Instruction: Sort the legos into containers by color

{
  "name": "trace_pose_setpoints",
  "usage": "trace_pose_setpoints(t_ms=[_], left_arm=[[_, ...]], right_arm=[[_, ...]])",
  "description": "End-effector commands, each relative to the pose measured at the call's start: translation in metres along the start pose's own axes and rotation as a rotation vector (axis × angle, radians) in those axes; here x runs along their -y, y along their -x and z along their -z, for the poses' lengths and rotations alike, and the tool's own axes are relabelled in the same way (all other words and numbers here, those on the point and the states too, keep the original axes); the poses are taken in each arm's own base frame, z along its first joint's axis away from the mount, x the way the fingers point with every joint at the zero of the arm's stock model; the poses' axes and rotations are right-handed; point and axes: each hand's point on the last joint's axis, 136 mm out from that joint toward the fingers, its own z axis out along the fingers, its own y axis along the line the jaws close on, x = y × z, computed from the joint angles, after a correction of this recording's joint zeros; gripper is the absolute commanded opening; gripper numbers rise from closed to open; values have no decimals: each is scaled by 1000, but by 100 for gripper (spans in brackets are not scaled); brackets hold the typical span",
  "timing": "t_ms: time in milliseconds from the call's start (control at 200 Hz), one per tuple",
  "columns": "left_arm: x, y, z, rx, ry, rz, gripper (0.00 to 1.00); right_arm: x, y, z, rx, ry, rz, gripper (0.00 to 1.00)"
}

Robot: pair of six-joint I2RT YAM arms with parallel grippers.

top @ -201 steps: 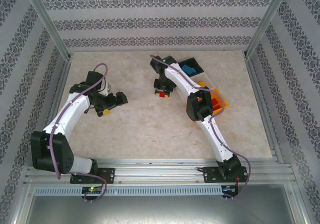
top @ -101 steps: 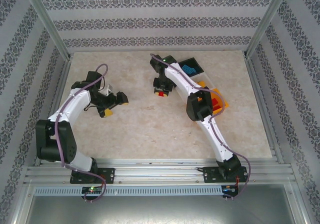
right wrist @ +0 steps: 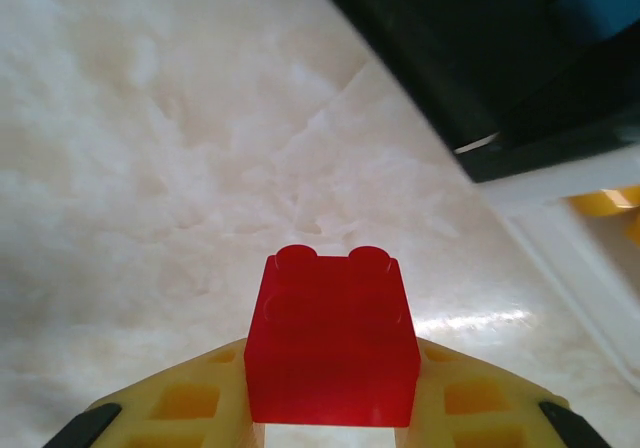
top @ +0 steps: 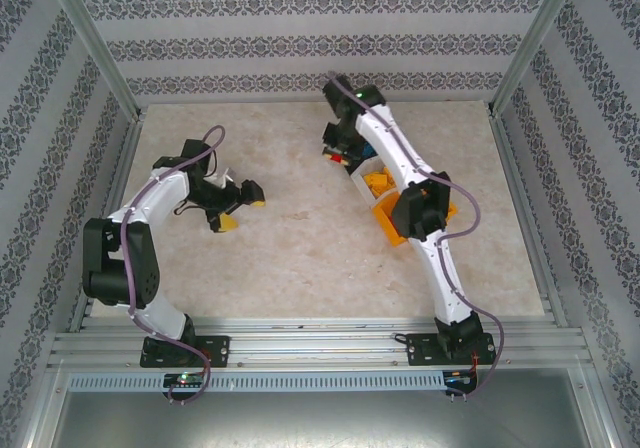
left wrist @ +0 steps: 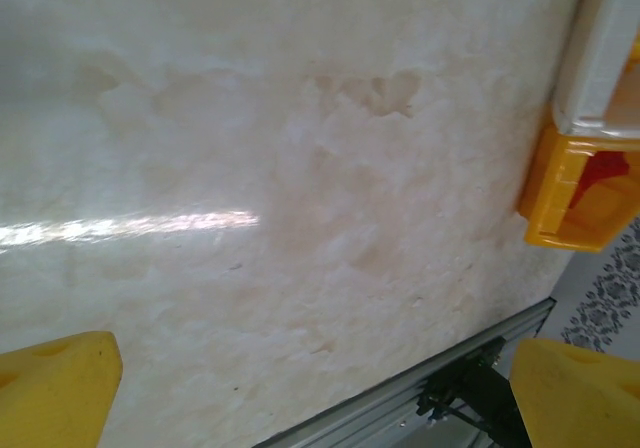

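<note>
The right pincer (right wrist: 332, 413) was shut on a single red brick (right wrist: 332, 343). Its two yellow fingers pressed the brick's opposite flat sides, and the studs faced away from the wrist. The brick sat right between the fingertips, over the bare table (right wrist: 150, 168); how high above it could not be told.

Beyond the pincer and off to its right stood the black bin (right wrist: 450, 68) with blue bricks (right wrist: 600, 8) inside. Joined to that bin's near side was the white bin (right wrist: 560, 190), where something orange-yellow (right wrist: 600, 201) showed. The left pincer (left wrist: 315, 393) stood wide open with nothing in it. Ahead of it and to its right was the orange bin (left wrist: 560, 183), which seemed to hold something red, so that bin was probably where this brick belonged.

The brick looked light, hard and glossy. It would not give under the fingers, but its smooth walls could slip or twist if pinched near a corner. The best hold seemed to be the one already taken, square across two opposite flat walls and below the studs. Being so light, it would likely bounce if let go from high above the bin.
</note>
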Motion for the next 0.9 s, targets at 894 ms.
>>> trace_pose_setpoints(t_ms=[894], left_arm=[[94, 22, 12, 232, -133, -157, 100]], right_arm=[[165, -28, 155, 101, 72, -87, 21]])
